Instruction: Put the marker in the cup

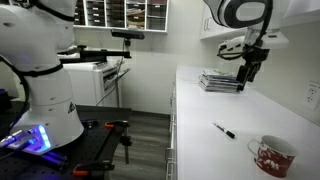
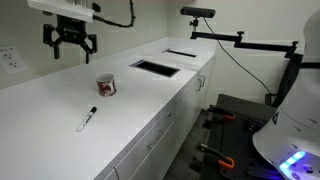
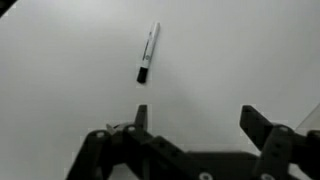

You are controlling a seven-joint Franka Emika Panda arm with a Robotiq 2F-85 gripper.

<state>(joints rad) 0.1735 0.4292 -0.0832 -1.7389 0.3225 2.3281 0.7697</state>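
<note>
The marker [image 1: 225, 130] lies flat on the white counter; it also shows in an exterior view [image 2: 88, 118] and in the wrist view [image 3: 148, 52], where it is a thin pen with a black end and a lighter body. The cup [image 1: 273, 155] is a squat red mug with a white pattern, standing upright on the counter; it also shows in an exterior view [image 2: 105, 88]. My gripper [image 1: 247, 73] hangs high above the counter, open and empty, well away from the marker and the cup; it also shows in an exterior view [image 2: 70, 44]. In the wrist view its fingers [image 3: 196, 115] are spread apart.
A stack of flat things [image 1: 220, 81] lies at the far end of the counter. Two narrow recesses sit in the counter. A wall outlet [image 2: 11, 60] is behind it. My own robot base [image 1: 45, 100] stands on a black platform beside the counter.
</note>
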